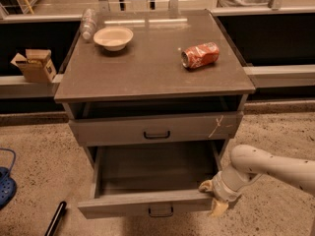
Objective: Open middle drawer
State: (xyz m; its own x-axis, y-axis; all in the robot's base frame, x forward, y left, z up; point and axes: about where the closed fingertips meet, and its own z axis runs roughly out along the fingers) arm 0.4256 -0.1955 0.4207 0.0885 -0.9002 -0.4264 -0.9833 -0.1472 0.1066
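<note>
The middle drawer is pulled out at the bottom of the grey cabinet, and its empty inside shows. Its plain grey front carries a small dark loop handle. My gripper sits at the right end of this drawer's front, on a white arm that reaches in from the right. It is closed on the drawer's front. One cream fingertip is just inside the drawer and the other hangs outside the front. The drawer above, with a pale scratch on its right side, is closed.
On the cabinet top lie a red can on its side, a cream bowl and a clear bottle. A cardboard box sits on the left ledge. A dark stick and a blue object lie on the floor at left.
</note>
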